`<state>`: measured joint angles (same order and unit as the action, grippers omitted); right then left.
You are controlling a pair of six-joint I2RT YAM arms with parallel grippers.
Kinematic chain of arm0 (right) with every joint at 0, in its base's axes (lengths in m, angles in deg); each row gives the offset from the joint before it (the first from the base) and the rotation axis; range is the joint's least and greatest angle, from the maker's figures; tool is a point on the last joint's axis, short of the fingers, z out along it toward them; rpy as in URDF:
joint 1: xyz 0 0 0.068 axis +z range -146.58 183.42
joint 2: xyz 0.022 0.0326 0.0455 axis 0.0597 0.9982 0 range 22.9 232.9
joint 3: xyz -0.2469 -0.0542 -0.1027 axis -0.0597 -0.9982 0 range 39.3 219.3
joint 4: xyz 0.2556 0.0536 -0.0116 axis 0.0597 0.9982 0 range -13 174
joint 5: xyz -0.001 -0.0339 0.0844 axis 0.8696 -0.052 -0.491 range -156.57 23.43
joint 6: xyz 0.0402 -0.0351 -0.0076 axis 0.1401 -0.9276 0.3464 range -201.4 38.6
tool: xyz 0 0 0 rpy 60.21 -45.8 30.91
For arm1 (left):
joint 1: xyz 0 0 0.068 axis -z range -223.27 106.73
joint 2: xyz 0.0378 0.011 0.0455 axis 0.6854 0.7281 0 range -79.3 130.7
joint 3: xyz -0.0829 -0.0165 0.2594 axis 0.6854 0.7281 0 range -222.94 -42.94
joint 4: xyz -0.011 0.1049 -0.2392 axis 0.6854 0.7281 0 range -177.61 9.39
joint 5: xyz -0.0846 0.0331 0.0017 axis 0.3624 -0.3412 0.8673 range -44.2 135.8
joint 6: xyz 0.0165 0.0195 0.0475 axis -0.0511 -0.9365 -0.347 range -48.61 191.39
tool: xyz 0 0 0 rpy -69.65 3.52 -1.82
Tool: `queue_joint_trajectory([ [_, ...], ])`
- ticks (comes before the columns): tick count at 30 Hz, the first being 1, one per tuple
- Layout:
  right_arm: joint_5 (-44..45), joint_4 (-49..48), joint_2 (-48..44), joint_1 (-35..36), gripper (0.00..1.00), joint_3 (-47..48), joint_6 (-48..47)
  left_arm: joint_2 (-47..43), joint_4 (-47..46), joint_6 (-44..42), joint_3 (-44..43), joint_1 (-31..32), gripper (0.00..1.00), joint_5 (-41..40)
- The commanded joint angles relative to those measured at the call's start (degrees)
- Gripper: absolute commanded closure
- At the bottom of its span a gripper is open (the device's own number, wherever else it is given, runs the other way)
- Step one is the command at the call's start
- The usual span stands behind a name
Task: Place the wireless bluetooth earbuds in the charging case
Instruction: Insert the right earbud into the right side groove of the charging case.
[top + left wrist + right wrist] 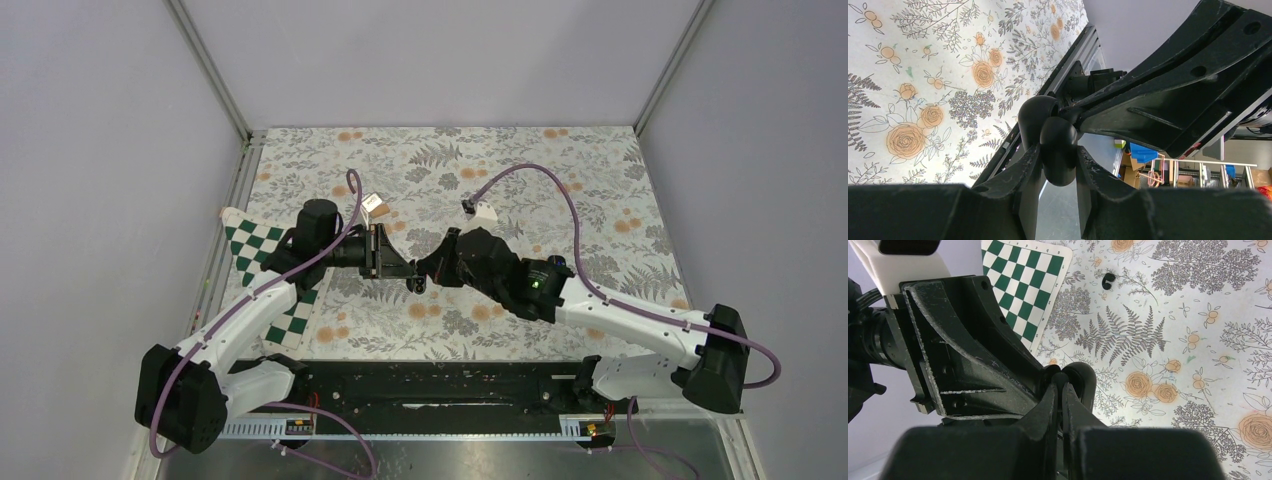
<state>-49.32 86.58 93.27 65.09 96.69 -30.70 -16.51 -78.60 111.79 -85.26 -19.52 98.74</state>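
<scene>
The black charging case is clamped between the fingers of my left gripper, with its lid swung open behind it. My right gripper is shut on one tiny black earbud, whose tip is pressed against the open case. In the top view the left gripper and right gripper meet tip to tip above the middle of the floral mat. A second tiny black earbud lies loose on the mat near the checkered cloth.
A green and white checkered cloth lies on the left under the left arm. The floral mat covers the table, with grey walls on three sides. A black rail runs along the near edge between the arm bases.
</scene>
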Motion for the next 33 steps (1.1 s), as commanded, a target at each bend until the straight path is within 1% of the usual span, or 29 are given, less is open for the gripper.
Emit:
queue_joint_trajectory([
  [1,4.4,0.2,0.5,1.2,1.0,3.1,0.8,-0.3,-3.2,0.0,-1.6,0.2,1.0,-0.1],
  [5,8.1,3.3,1.0,2.4,1.0,4.9,0.1,-0.2,-3.2,0.1,-1.6,0.2,1.0,-0.3],
  [13,11.5,7.1,3.5,4.1,1.0,7.8,-0.1,0.2,-3.2,0.6,-1.8,0.2,1.0,-0.9],
  [21,13.6,8.8,3.9,4.2,1.0,7.4,0.9,0.2,-3.2,0.7,-1.5,0.2,1.0,-0.9],
  [33,13.9,8.1,5.6,4.2,1.0,8.0,1.7,-0.1,-3.2,0.9,-1.2,0.2,1.0,-0.9],
])
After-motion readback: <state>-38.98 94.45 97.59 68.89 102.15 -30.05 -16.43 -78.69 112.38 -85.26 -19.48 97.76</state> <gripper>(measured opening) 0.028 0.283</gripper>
